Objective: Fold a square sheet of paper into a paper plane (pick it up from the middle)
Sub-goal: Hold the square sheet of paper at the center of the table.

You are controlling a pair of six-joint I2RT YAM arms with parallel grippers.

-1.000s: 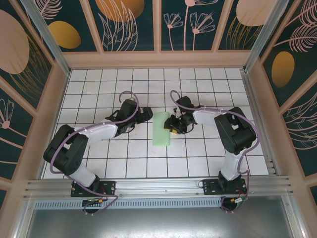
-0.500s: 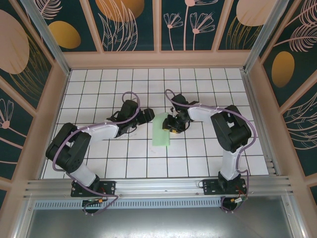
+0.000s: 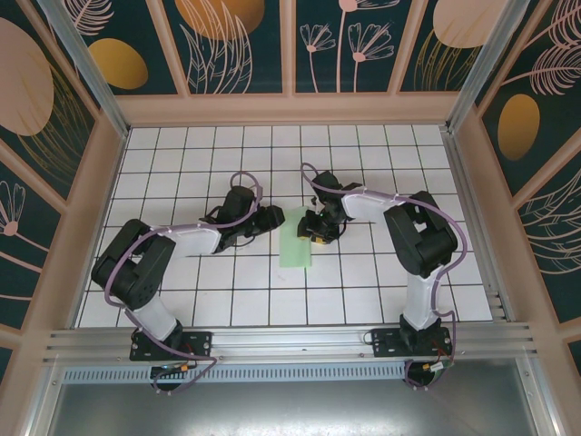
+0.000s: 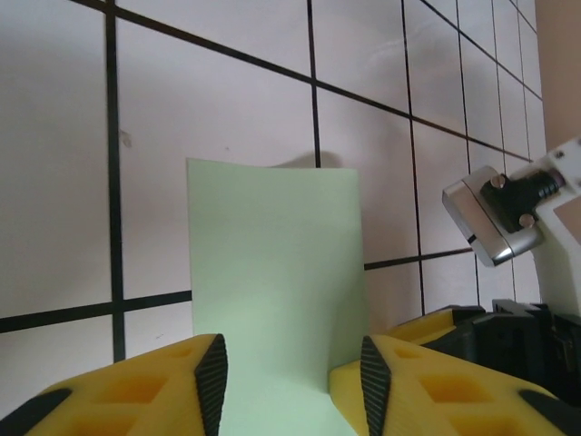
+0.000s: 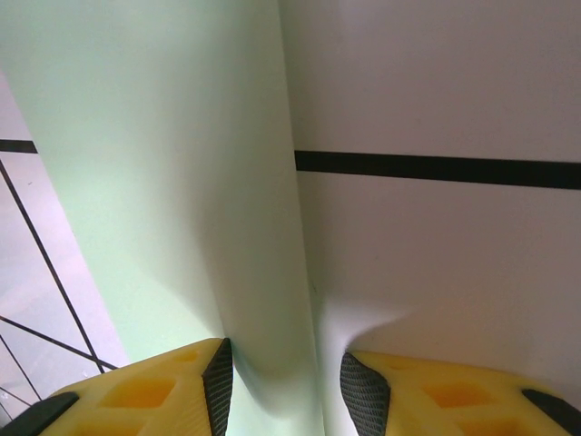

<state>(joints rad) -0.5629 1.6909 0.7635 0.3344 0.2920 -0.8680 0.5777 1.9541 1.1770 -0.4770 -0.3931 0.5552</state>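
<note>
The square sheet of paper (image 3: 296, 249) lies folded into a narrow pale mint strip on the tiles at mid-table. My left gripper (image 3: 275, 218) reaches its far left corner. In the left wrist view the strip (image 4: 272, 254) runs flat between the fingertips of that gripper (image 4: 292, 381), whose jaws stand apart over it. My right gripper (image 3: 312, 227) is at the strip's far right edge. Its jaws (image 5: 286, 391) straddle the rounded long edge of the paper (image 5: 154, 182), with a gap beside it.
White tiles with black grid lines (image 3: 236, 291) spread around the strip. Wooden walls (image 3: 290, 109) enclose the table on three sides. The right arm's wrist (image 4: 497, 218) sits close to my left fingers.
The left gripper has slid right onto the strip's corner and its jaws have narrowed. The right gripper has stayed at the strip's edge.
</note>
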